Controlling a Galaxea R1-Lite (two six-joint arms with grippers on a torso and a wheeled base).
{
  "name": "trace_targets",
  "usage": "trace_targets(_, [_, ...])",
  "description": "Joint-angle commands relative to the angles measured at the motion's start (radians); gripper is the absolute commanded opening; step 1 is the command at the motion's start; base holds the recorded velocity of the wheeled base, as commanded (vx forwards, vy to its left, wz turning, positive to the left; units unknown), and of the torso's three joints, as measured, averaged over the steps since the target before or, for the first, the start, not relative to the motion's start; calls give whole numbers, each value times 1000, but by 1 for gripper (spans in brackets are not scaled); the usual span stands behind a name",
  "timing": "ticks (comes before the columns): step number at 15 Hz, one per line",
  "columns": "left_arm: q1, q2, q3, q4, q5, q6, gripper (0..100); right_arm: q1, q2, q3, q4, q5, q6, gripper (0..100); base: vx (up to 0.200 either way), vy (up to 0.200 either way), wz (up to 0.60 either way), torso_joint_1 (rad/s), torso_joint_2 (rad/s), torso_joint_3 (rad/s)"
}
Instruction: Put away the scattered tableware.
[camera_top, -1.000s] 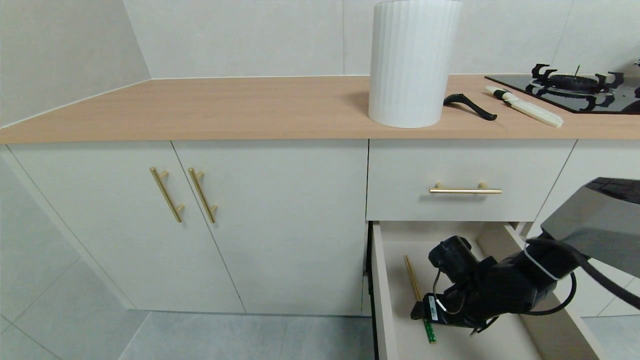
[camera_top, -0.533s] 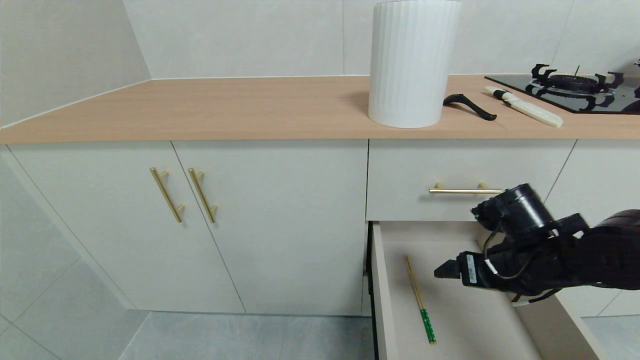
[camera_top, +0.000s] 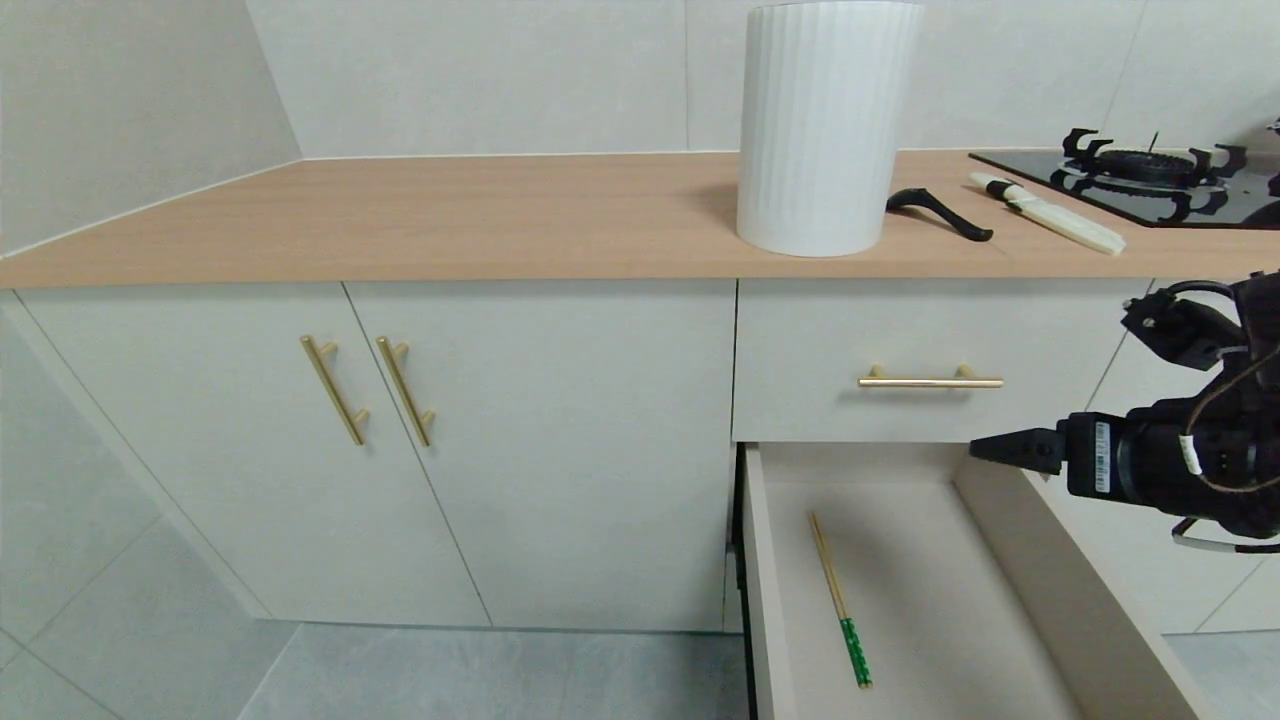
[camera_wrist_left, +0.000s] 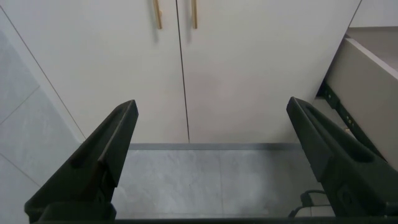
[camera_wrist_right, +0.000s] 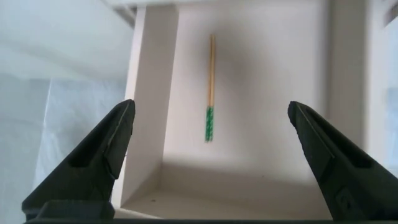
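Note:
A pair of wooden chopsticks (camera_top: 838, 598) with green ends lies on the floor of the open lower drawer (camera_top: 765, 560), close to its left wall. My right gripper (camera_top: 1005, 446) hovers above the drawer's right rear corner, open with nothing between its fingers. In the right wrist view the chopsticks (camera_wrist_right: 211, 87) lie far below the open right gripper (camera_wrist_right: 209, 109). On the counter rest a black-handled utensil (camera_top: 940, 212) and a white knife (camera_top: 1050, 212). My left gripper (camera_wrist_left: 211, 104) is open and empty, low before the cabinet doors (camera_wrist_left: 249, 62).
A tall white ribbed container (camera_top: 820, 125) stands on the wooden countertop (camera_top: 450, 215). A gas hob (camera_top: 1150, 170) sits at the far right. The upper drawer (camera_top: 930, 380) is shut. Two cabinet doors with gold handles (camera_top: 365, 388) are to the left, over grey tiled floor (camera_top: 400, 680).
My right gripper has risen out of the drawer and moved right and back, leaving the chopsticks lying on the drawer floor.

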Motion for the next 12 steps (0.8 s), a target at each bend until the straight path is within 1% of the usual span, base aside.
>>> trace_targets(1, [0, 0, 0, 0, 0, 0, 100, -12, -35, 6, -1, -1, -3, 100, 0, 0, 0, 0, 0, 0])
trace_targets(4, [0, 0, 0, 0, 0, 0, 100, -14, -37, 15, -2, -5, -12, 100, 0, 0, 0, 20, -53, -28])
trace_targets(7, [0, 0, 0, 0, 0, 0, 100, -14, -35, 27, -2, -8, -31, 100, 0, 0, 0, 115, -260, -233])
trace_targets(11, [0, 0, 0, 0, 0, 0, 100, -14, -34, 33, -6, -6, -32, 100, 0, 0, 0, 93, -500, -272])
trace_targets(12, [0, 0, 0, 0, 0, 0, 100, -14, -35, 35, -6, -6, -32, 100, 0, 0, 0, 183, -481, -271])
